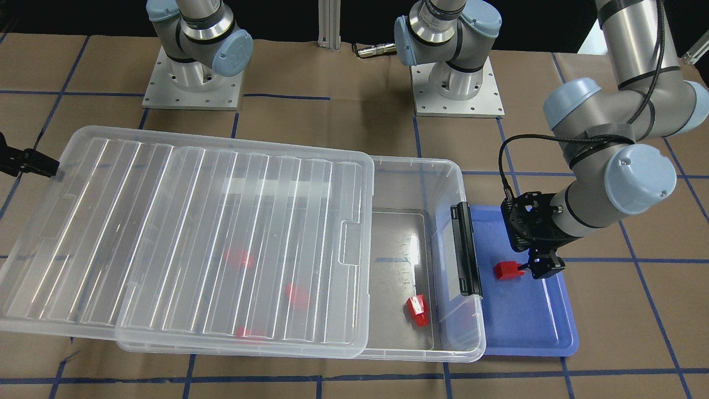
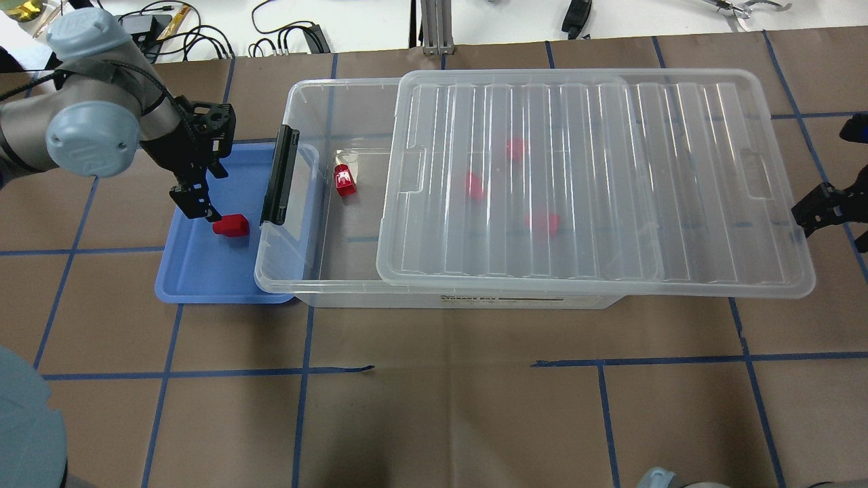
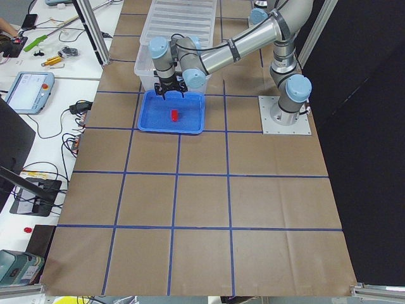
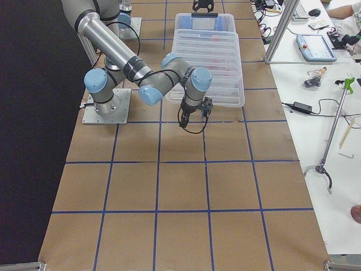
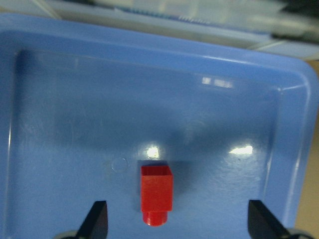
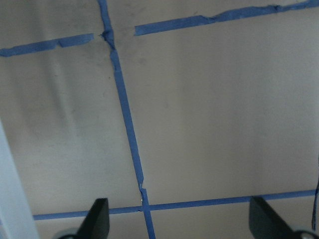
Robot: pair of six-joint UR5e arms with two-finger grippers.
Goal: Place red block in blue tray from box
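Observation:
A red block [image 1: 507, 270] lies on the floor of the blue tray [image 1: 526, 324], its peg towards my left gripper [image 1: 536, 270]. The left wrist view shows that gripper [image 5: 178, 213] open just above the tray [image 5: 75, 99], with the block [image 5: 156, 193] free between its spread fingers. The clear box [image 2: 298, 169] sits beside the tray [image 2: 203, 271], its ribbed lid [image 2: 576, 176] slid aside to leave the latch end open. Another red block [image 2: 345, 181] lies in the open part. Three more show blurred under the lid. My right gripper [image 2: 824, 203] is open and empty beyond the lid's far end.
The black latch bar [image 1: 465, 255] stands on the box wall next to the tray. The two arm bases [image 1: 191, 83] are bolted behind the box. Brown paper with blue tape lines [image 6: 124, 124] covers the table.

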